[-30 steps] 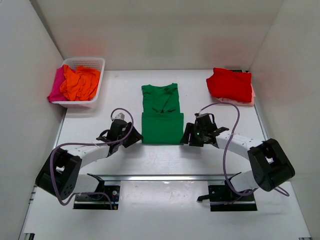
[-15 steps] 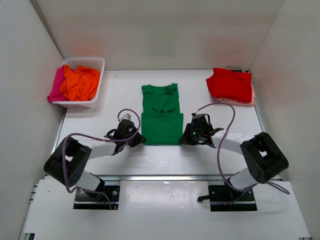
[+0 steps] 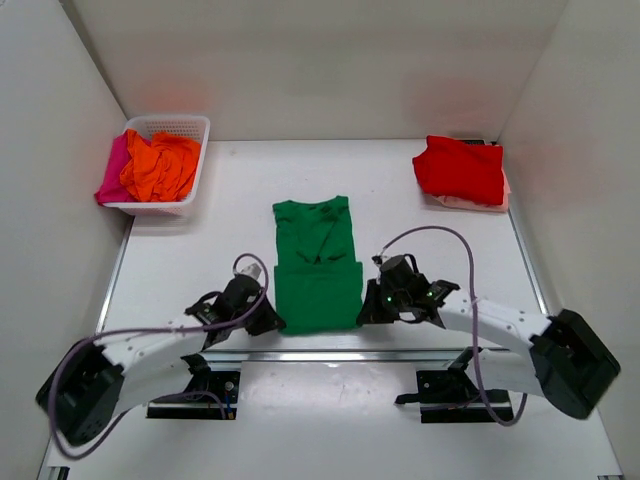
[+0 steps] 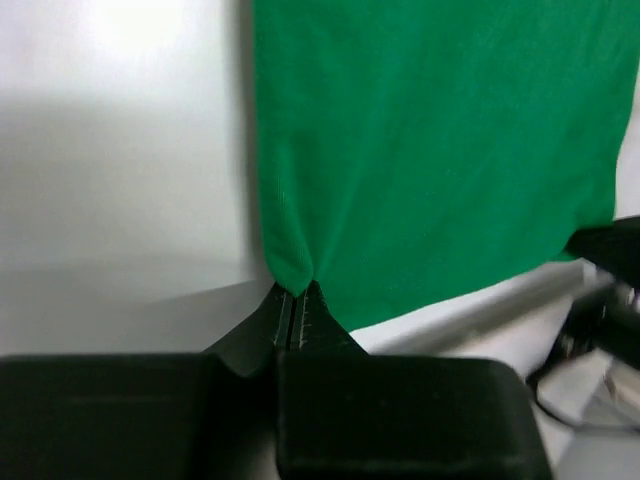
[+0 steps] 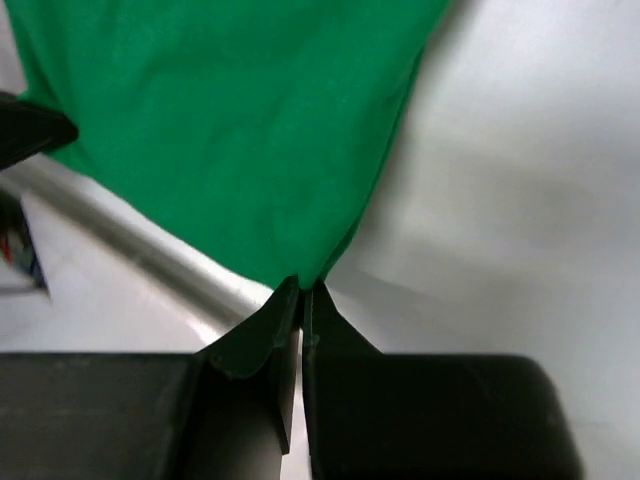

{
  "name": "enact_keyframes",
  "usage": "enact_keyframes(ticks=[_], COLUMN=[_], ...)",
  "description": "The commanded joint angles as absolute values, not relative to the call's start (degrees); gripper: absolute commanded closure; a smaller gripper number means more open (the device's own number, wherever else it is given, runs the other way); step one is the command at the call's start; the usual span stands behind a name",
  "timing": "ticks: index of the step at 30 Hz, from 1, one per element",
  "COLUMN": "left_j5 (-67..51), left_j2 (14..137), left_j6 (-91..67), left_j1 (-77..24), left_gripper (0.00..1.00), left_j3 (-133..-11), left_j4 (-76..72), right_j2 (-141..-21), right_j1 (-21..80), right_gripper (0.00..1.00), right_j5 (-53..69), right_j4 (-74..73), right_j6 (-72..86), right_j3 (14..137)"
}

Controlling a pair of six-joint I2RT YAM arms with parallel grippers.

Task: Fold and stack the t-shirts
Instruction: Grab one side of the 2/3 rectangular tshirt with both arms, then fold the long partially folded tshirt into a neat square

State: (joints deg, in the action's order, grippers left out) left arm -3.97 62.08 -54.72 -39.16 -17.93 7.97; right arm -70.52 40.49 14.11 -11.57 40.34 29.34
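Bright green short-sleeved cloth t-shirt point(image 3: 316, 265) lies flat on the white desk point(image 3: 420, 230), in the middle, closer to the near edge than the back wall. The collar end points away from the arms. The shirt is folded: its lower part is doubled up into a squarish panel whose upper edge crosses the body below the chest. Shallow wrinkles run across the chest and the sleeves are tucked in. The near hem sits just short of the desk's front rail.

Left tool point(image 3: 268, 322) is clenched on the near-left corner of the green shirt. In the left wrist view the tool point(image 4: 297, 300) has its jaws pressed together, and the cloth point(image 4: 430, 150) gathers to a small point between them.

Right tool point(image 3: 366, 308) is clenched on the near-right corner. In the right wrist view the tool point(image 5: 301, 295) pinches a tapering tip of the fabric point(image 5: 230, 120), jaws tight together.

Red cloth t-shirt point(image 3: 462, 168) lies folded at the far right of the desk, well apart from the green one.

White plastic lattice basket point(image 3: 170, 122) stands at the far left. A crumpled orange cloth t-shirt point(image 3: 160, 165) is heaped inside it. A magenta-pink cloth t-shirt point(image 3: 110, 178) spills over its left side.
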Motion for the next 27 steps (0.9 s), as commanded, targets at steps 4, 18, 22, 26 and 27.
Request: enact_keyframes(ticks=[4,18,22,26,27], left_j5=[-7.12,-16.52,-14.60,-14.41,-14.85], left_j2=[39.33,35.84,44.28,50.00,52.10], left_j6=[-61.17,-58.29,-53.36,-52.30,-51.77], left_j1=[-40.87,-29.46,-24.97,-21.46,-20.40], left_gripper=[1.00,1.00,0.97,0.95,0.94], left_j3=[-11.07,-25.20,-34.17,-36.82,-37.44], left_j4=[26.86,32.79,29.71,22.08,19.62], right_j2=[-58.54,-60.72,-68.00,-74.08,-76.53], right_j1=[47.98,34.30,28.49,25.85,25.14], right_gripper=[1.00,1.00,1.00,1.00,1.00], right_j5=[13.89,30.05,31.03,31.38,31.90], right_j4=[-19.33,-34.01,-37.61,-36.83,-35.87], right_j6=[46.75,33.41,26.91,22.86,22.50], right_j3=[25.14,41.65,51.49,59.57,61.16])
